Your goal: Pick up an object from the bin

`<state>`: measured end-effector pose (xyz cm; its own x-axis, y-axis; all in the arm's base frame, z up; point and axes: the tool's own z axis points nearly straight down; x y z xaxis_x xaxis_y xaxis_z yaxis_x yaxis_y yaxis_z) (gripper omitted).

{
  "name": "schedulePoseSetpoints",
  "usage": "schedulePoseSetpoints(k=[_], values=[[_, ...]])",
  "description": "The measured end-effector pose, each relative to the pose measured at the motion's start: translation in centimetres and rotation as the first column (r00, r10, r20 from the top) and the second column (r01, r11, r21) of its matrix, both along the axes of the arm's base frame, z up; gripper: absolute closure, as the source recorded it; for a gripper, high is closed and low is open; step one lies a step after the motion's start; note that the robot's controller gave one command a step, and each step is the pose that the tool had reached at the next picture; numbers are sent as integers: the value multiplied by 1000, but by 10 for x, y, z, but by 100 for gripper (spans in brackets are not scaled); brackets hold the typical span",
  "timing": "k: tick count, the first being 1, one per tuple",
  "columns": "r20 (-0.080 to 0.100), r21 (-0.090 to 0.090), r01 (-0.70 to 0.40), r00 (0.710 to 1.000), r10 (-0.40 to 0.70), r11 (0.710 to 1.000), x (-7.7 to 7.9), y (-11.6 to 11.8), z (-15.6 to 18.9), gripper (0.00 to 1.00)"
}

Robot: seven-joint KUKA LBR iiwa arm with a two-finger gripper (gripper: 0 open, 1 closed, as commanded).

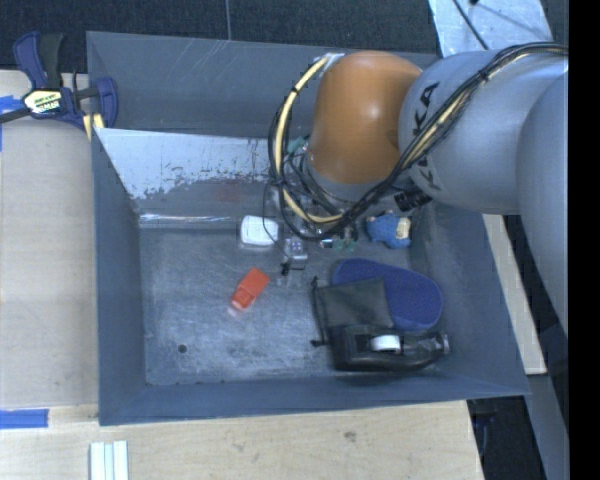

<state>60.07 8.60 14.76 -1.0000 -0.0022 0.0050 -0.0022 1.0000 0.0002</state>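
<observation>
Grey metal bin (120,298), floor mostly bare. Silver arm (490,128) enters from view-right, with a rounded orange wrist cover (358,118) and looped cables directly above the claw (295,256). The claw hangs low over the bin floor near the back wall; spread or pressed together: cannot tell, the cover and cables hide too much.

Relative to the claw:
- Flat blue oval pad (405,296): view-right and nearer the front wall, near.
- Black boxy item with a white roll inside, possibly a tape dispenser (385,346): view-right and further forward, against the pad's front edge.
- Small orange-red block (248,290): view-left and forward, near, lying apart from everything else.
- Small white rounded piece (255,231): just beside the claw, view-left and slightly back. Nearest thing to it; nothing is seen gripped.
- Small blue piece with a yellow spot (387,230): view-right, under the arm.
</observation>
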Motion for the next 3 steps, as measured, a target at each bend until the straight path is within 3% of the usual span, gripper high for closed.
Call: schedulePoseSetpoints(k=[1, 2, 3], values=[[3, 0, -255, 967, 255, 967, -5, 28, -78, 0], [18, 1, -252, 968, 252, 968, -1, 29, -74, 100], [18, -1, -285, 958, 285, 958, -3, 37, 75, 100]])
